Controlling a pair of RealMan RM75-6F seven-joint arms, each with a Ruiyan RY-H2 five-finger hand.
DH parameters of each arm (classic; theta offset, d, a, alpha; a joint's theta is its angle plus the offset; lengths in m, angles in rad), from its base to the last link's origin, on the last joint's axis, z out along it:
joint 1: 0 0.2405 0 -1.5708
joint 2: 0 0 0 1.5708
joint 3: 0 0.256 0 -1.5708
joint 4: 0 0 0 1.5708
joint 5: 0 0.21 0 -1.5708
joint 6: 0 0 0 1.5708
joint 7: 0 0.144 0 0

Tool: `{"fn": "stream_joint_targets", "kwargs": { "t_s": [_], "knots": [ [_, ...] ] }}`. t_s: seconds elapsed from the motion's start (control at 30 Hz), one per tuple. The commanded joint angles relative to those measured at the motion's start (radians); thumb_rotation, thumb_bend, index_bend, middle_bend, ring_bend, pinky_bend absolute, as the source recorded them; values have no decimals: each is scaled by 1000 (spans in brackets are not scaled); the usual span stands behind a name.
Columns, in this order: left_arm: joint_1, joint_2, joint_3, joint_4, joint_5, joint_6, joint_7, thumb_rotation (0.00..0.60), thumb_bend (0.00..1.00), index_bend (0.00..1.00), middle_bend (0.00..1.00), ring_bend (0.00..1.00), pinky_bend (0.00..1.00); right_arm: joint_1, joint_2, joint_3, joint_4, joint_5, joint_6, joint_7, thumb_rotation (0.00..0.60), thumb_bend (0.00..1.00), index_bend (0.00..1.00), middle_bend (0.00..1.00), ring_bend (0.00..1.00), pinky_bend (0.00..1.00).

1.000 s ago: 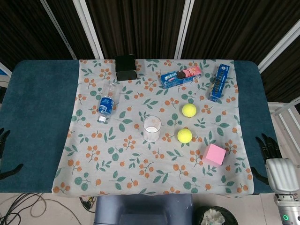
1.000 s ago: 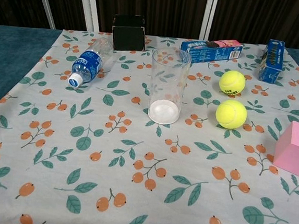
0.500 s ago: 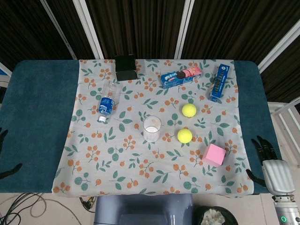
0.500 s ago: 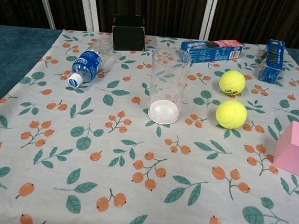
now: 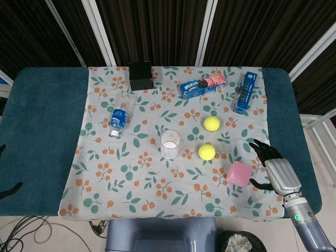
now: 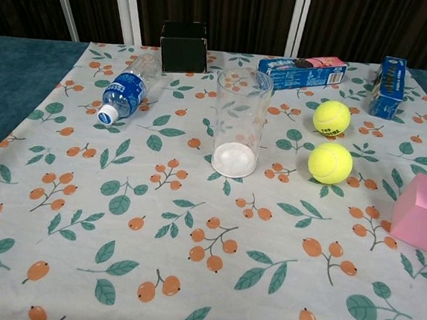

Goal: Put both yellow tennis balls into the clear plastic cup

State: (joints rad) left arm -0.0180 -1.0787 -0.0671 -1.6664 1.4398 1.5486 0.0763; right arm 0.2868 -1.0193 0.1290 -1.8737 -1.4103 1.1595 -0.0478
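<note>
Two yellow tennis balls lie on the floral cloth, the far ball [image 5: 211, 123] [image 6: 331, 118] and the near ball [image 5: 207, 151] [image 6: 330, 163]. Left of them the clear plastic cup [image 5: 170, 144] [image 6: 240, 125] stands upright with nothing in it. My right hand [image 5: 275, 169] hovers with fingers spread over the cloth's right edge, just right of the pink block, holding nothing; the chest view does not show it. Only dark fingertips of my left hand [image 5: 9, 189] show at the far left edge, thumb apart from the fingers, nothing in them.
A pink block [image 5: 239, 172] [image 6: 422, 213] sits between my right hand and the near ball. A water bottle [image 5: 119, 114] lies at the left. A black box [image 5: 141, 75], a biscuit pack [image 5: 202, 86] and a blue box [image 5: 244, 92] line the far side.
My right hand has moved from beyond the table's right edge inward and forward, up to the pink block. The left hand has slipped further out of view. Balls and cup have not moved.
</note>
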Motion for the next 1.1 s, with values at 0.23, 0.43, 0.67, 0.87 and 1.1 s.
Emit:
{"fn": "stream_joint_targets", "kwargs": {
  "t_s": [0.23, 0.43, 0.67, 0.87, 1.1],
  "knots": [
    [-1, -1, -3, 0, -5, -1, 1, 600, 89, 41, 0, 0, 41, 168, -108, 77, 13, 242, -183, -146, 600, 282, 72, 26, 70, 0],
    [-4, -1, -4, 3, -11, -8, 1, 600, 89, 42, 0, 0, 41, 220, -223, 68, 75, 338, -211, -205, 600, 282, 72, 26, 69, 0],
    [-8, -3, -9, 8, -23, -16, 1, 600, 89, 41, 0, 0, 41, 269, -336, 72, 176, 407, -219, -249, 600, 282, 87, 52, 105, 0],
    [-10, -3, -11, 10, -29, -21, -1, 600, 89, 41, 0, 0, 41, 292, -411, 78, 255, 429, -218, -235, 600, 282, 114, 74, 129, 0],
    [-11, -2, -14, 10, -32, -21, -3, 600, 89, 41, 0, 0, 41, 317, -465, 80, 309, 439, -220, -238, 600, 282, 125, 92, 152, 0]
  ]
}}
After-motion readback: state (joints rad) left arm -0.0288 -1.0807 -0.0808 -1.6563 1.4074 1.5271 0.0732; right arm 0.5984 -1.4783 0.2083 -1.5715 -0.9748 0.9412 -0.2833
